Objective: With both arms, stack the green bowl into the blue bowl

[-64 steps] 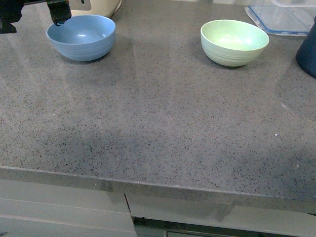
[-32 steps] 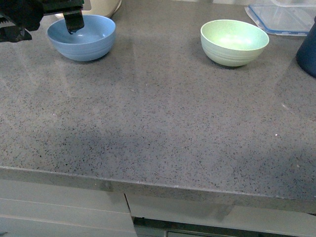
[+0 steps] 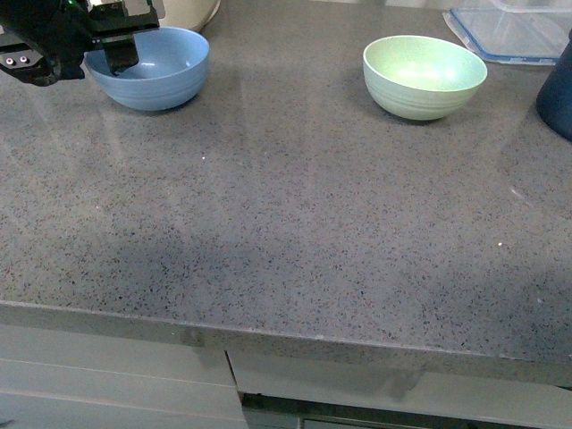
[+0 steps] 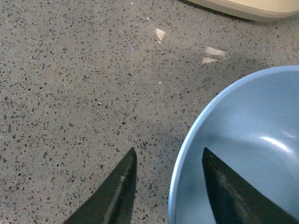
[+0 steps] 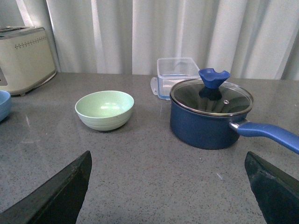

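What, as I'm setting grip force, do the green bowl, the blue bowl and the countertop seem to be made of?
The green bowl: matte, finely speckled, faintly ridged; probably a plastic or fibre composite, possibly ceramic. The blue bowl: same shape, thin rim, soft dull highlight; likely the same material. The countertop: grey flecked with a glossy sheen; polished stone or quartz.

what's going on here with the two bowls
The left gripper is open at the blue bowl, one finger inside its rim and one outside, not yet closed. The green bowl sits apart on the counter, empty, with nothing touching it. The right gripper is open too, holding nothing, back from the green bowl.
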You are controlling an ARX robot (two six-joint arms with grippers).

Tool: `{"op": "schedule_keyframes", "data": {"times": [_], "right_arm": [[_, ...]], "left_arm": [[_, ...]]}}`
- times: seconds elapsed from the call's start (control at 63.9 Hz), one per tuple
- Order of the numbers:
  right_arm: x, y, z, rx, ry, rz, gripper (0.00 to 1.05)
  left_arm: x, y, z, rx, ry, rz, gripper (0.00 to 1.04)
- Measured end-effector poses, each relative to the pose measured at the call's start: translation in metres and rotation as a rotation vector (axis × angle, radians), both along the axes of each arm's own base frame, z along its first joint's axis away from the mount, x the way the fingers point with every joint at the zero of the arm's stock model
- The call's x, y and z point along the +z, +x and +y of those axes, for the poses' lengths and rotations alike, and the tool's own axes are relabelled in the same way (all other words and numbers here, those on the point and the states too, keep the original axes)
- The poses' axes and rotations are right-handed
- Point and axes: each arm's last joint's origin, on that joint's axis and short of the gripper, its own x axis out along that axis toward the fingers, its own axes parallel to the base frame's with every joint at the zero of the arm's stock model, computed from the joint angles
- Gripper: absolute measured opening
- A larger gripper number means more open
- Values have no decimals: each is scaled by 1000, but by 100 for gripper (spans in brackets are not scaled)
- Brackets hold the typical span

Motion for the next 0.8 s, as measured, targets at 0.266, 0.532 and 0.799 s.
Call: {"op": "schedule_keyframes", "data": {"times": [0.266,0.532,0.799], "right_arm": [[0,0,0,0,0,0,95],[0,0,0,0,0,0,95],[0,0,0,0,0,0,95]], "left_arm": [[4,-1,-3,-3,-32,-10,4],[19,3,-30,-57,-63,-45,4],[44,9,-70,-120,-97,-104,4]]}}
